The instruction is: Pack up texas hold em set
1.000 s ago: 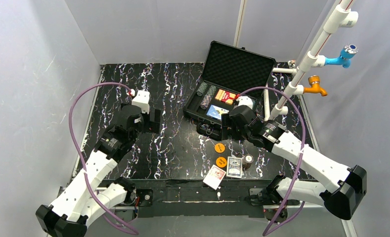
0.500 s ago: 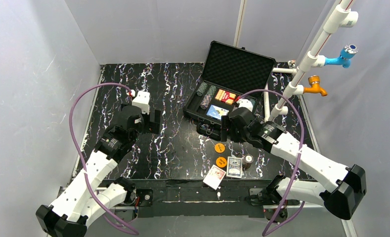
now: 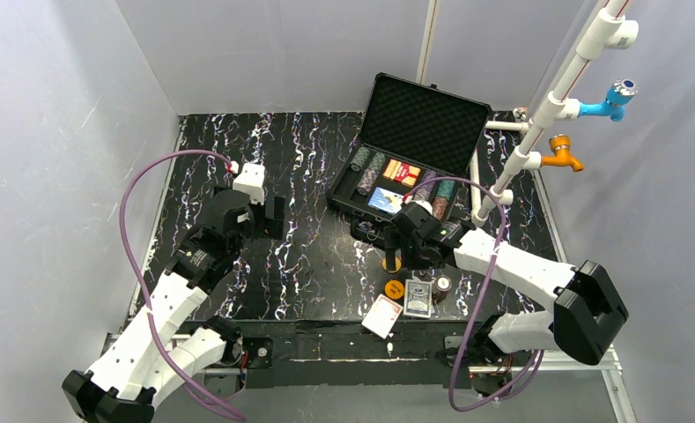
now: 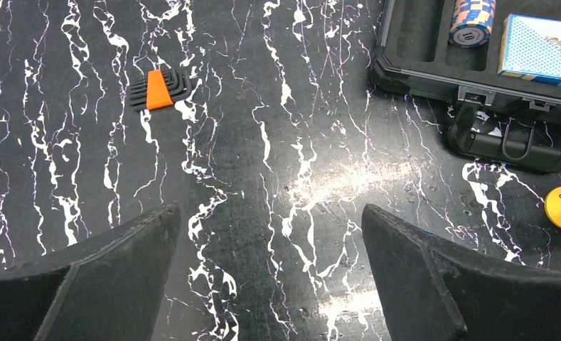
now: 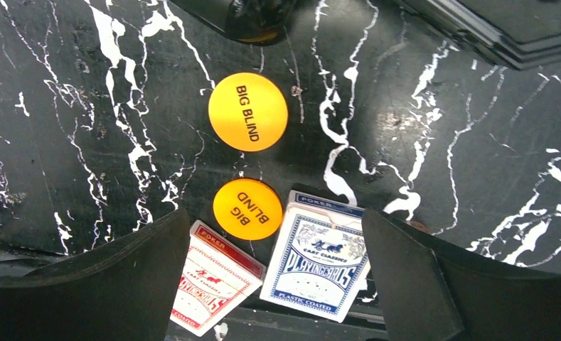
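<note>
The black case (image 3: 348,189) lies open at the back right, its foam lid (image 3: 427,110) upright. Inside are chip stacks (image 3: 365,172), a red deck (image 3: 402,171) and a blue deck (image 3: 386,201). On the table in front lie two orange "BIG BLIND" discs (image 5: 248,111) (image 5: 248,208), a red deck (image 5: 213,280) and a blue deck (image 5: 323,256). My right gripper (image 5: 275,213) hangs open above them, over the nearer disc and touching nothing. My left gripper (image 4: 269,213) is open over bare table, left of the case (image 4: 419,67).
A hex key set with an orange holder (image 4: 160,89) lies on the table's left part. A white pipe frame (image 3: 546,110) with a blue and an orange tap stands right of the case. A short upright stack of chips sits beside the blue deck, near the table's front edge.
My right arm has swung left and toward the front edge, bringing its open gripper over the orange discs and uncovering the case's right chip stacks. The left arm has barely moved.
</note>
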